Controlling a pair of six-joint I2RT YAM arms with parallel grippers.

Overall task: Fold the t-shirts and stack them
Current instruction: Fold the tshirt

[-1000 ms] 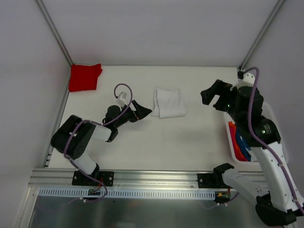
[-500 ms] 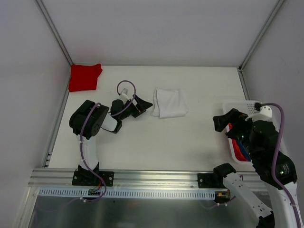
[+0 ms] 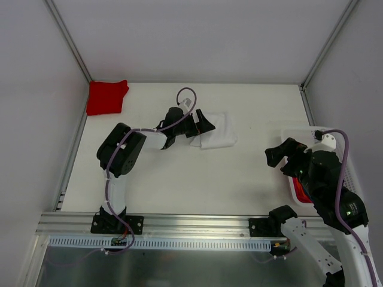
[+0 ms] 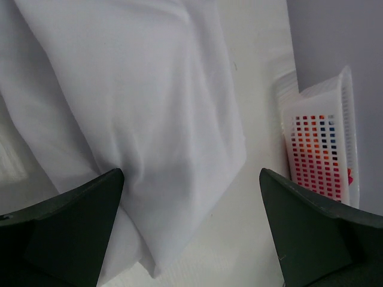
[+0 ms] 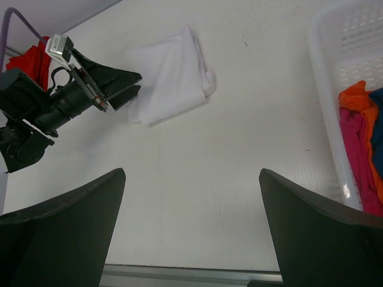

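A folded white t-shirt [image 3: 218, 133] lies at the table's back middle. My left gripper [image 3: 206, 127] is open at its left edge. In the left wrist view the white t-shirt [image 4: 131, 95] fills the space between the jaws, with the left finger [image 4: 66, 233] against its fold. A folded red t-shirt [image 3: 106, 97] lies in the back left corner. My right gripper [image 3: 276, 156] is open and empty above the table, just left of the basket. Orange-red [image 5: 358, 98], blue [image 5: 377, 128] and pink-red [image 5: 359, 158] cloth lies in the basket.
A white plastic mesh basket [image 3: 302, 130] stands at the right edge; it also shows in the left wrist view [image 4: 323, 149] and the right wrist view [image 5: 332, 119]. Metal frame posts stand at the back corners. A rail runs along the near edge.
My left gripper has reached right to the white t-shirt's edge. My right arm swung from the back right down beside the basket, then held nearly still.
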